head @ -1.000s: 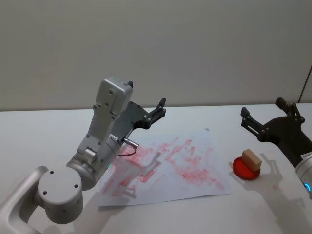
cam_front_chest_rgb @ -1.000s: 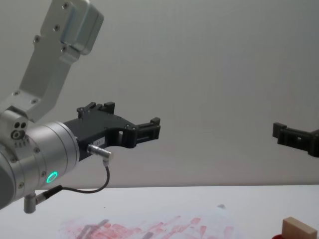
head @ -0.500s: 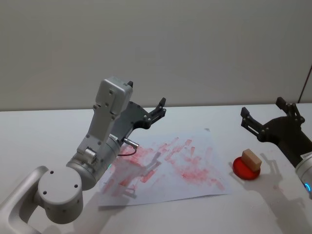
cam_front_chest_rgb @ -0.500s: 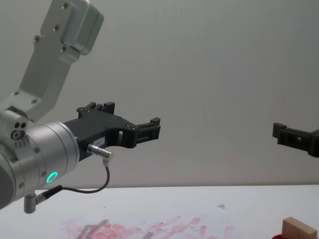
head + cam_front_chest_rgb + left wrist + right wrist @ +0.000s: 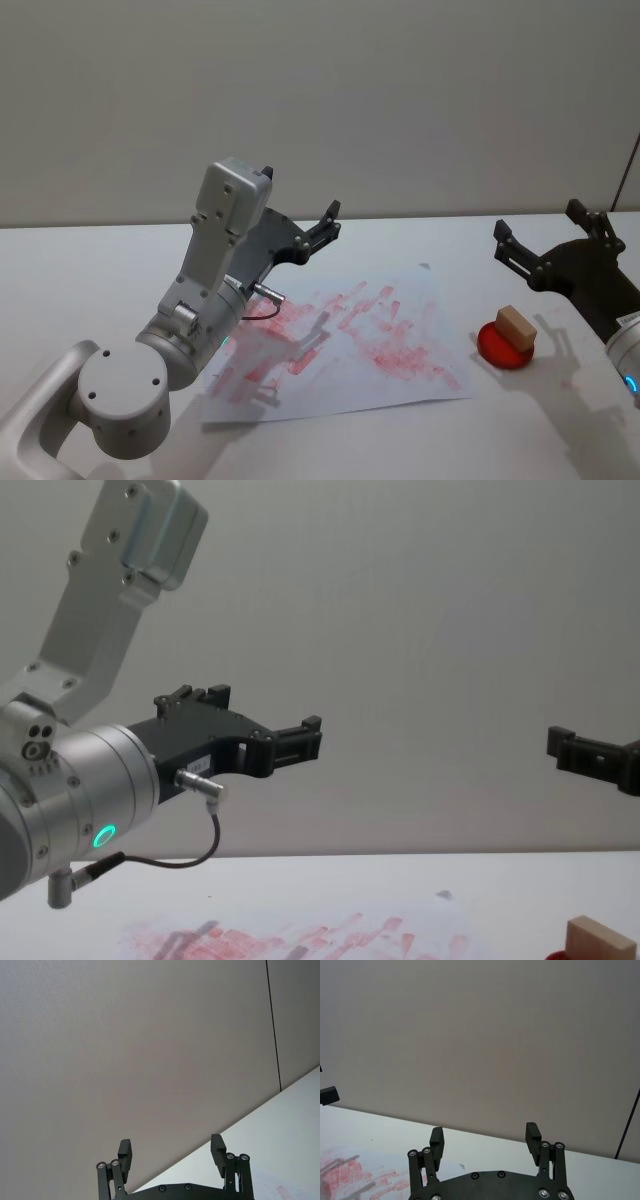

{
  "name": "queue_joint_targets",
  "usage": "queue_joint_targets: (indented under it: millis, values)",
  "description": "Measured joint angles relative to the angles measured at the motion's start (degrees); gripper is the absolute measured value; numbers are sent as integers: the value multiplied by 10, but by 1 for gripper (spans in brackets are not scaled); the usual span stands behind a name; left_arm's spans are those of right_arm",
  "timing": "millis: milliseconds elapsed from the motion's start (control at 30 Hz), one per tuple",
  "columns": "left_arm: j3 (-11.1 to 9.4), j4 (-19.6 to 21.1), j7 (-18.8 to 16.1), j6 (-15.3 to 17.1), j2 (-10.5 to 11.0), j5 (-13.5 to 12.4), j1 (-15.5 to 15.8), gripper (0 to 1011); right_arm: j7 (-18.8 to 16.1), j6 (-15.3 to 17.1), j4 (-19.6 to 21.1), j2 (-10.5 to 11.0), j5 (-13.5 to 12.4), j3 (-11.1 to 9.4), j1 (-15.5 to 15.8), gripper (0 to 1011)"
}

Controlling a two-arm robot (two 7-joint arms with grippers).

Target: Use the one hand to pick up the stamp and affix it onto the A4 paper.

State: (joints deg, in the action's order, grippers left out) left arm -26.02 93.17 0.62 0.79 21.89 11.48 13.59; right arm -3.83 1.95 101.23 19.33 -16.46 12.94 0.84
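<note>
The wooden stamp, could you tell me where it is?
In the head view, the stamp sits on the red disc, right of the A4 paper.

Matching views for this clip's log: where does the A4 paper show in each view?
Head: A4 paper mid-table, left of the stamp on the red disc.
Chest: its printed far edge along the bottom.
Left wrist: sliver with one pink print beside the left gripper, fingers open.
Right wrist: red prints beside the right gripper, fingers open.
Landmark: white table meeting the grey wall.
</note>
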Motion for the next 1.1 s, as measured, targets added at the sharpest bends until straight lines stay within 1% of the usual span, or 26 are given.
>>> queue_joint_targets:
  millis: [367, 567, 700, 800, 933, 1000, 1033, 1100]
  values:
    - [0, 0, 0, 0, 0, 0, 0, 1001, 1, 0, 1, 1, 0, 0, 2, 1001]
    - [0, 0, 0, 0, 0, 0, 0, 1001, 18, 7, 16, 8, -6, -2, 22, 1001]
    - [0, 0, 0, 0, 0, 0, 0, 1001, 34, 18, 30, 14, -11, -4, 41, 1001]
    - [0, 0, 0, 0, 0, 0, 0, 1001, 51, 34, 42, 19, -16, -5, 58, 1001]
    - [0, 0, 0, 0, 0, 0, 0, 1001, 62, 49, 49, 22, -17, -6, 69, 1001]
    - [0, 0, 0, 0, 0, 0, 0, 1001, 70, 65, 53, 24, -18, -6, 75, 1001]
    - [0, 0, 0, 0, 0, 0, 0, 1001, 70, 65, 53, 24, -18, -6, 75, 1001]
    - [0, 0, 0, 0, 0, 0, 0, 1001, 74, 79, 54, 24, -18, -6, 77, 1001]
